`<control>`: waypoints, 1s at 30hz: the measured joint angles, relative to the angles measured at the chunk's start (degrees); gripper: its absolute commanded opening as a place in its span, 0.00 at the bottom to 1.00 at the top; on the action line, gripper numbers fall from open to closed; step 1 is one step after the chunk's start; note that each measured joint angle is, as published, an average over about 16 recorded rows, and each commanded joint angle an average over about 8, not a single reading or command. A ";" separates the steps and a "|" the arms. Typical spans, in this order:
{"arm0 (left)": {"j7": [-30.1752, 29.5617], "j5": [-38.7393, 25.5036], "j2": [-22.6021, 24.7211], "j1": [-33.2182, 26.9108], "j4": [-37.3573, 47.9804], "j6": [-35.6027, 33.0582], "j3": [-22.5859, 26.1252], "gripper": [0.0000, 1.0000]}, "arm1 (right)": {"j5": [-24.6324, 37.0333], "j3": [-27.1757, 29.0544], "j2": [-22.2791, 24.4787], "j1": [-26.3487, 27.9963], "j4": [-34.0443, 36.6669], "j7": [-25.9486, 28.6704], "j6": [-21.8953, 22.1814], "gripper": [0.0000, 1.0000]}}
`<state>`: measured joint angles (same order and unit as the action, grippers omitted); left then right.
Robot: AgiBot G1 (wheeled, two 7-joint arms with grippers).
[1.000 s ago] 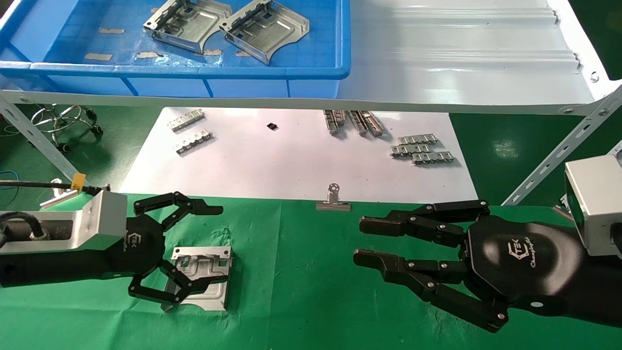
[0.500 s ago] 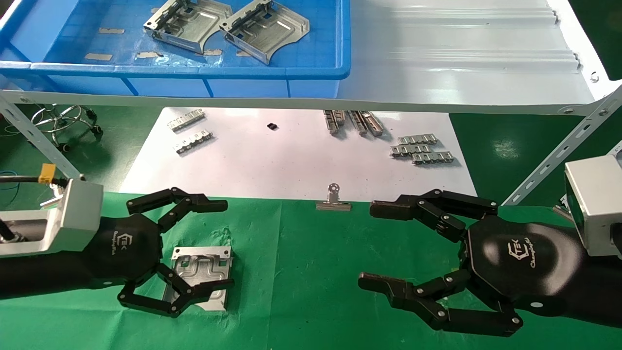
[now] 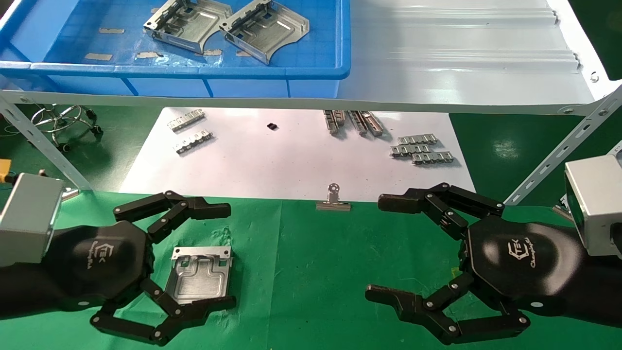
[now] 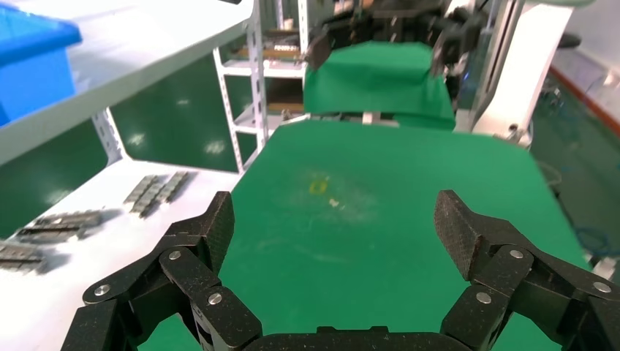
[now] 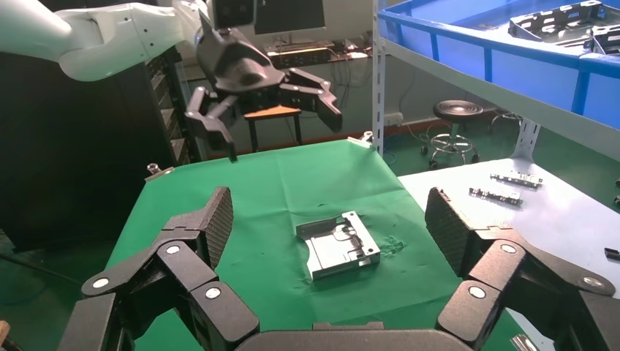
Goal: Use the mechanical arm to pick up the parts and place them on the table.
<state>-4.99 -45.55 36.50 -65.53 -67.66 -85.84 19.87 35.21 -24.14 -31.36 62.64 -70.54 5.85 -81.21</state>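
Note:
One silver part (image 3: 199,277) lies flat on the green table cloth (image 3: 301,272), held by nothing; it also shows in the right wrist view (image 5: 338,245). My left gripper (image 3: 229,256) is open wide and empty, raised above the part, its fingers spread on either side of it. In the left wrist view (image 4: 336,227) only bare cloth lies between its fingers. My right gripper (image 3: 375,248) is open wide and empty over the cloth to the right, facing the part (image 5: 329,219). Two more parts (image 3: 187,22) (image 3: 265,29) lie in the blue bin (image 3: 316,73).
The bin stands on a pale grey ribbed shelf (image 3: 461,58) above the back of the table. Below it a white sheet (image 3: 291,160) carries small toothed strips (image 3: 423,150). A binder clip (image 3: 333,199) sits at the cloth's far edge.
My left gripper has drawn back and up off the part, opening wider; the part stays on the cloth. My right gripper has gone from nearly closed to wide open.

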 measured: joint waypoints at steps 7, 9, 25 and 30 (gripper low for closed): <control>-3.94 2.57 -1.01 2.76 -4.16 0.08 -2.68 1.00 | 0.00 0.00 0.00 0.00 0.00 0.00 0.00 1.00; -4.75 3.15 -1.23 3.36 -5.08 0.09 -3.27 1.00 | 0.00 0.00 0.00 -0.01 0.00 0.00 0.01 1.00; -6.07 4.16 -1.63 4.39 -6.57 0.13 -4.25 1.00 | 0.00 0.00 0.00 -0.02 0.01 0.00 0.02 1.00; -5.96 4.01 -1.59 4.26 -6.36 0.14 -4.13 1.00 | 0.00 0.00 0.00 -0.02 0.01 0.00 0.02 1.00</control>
<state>-10.95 -41.54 34.91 -61.27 -74.02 -85.70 15.75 35.21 -24.13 -31.35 62.62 -70.53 5.85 -81.20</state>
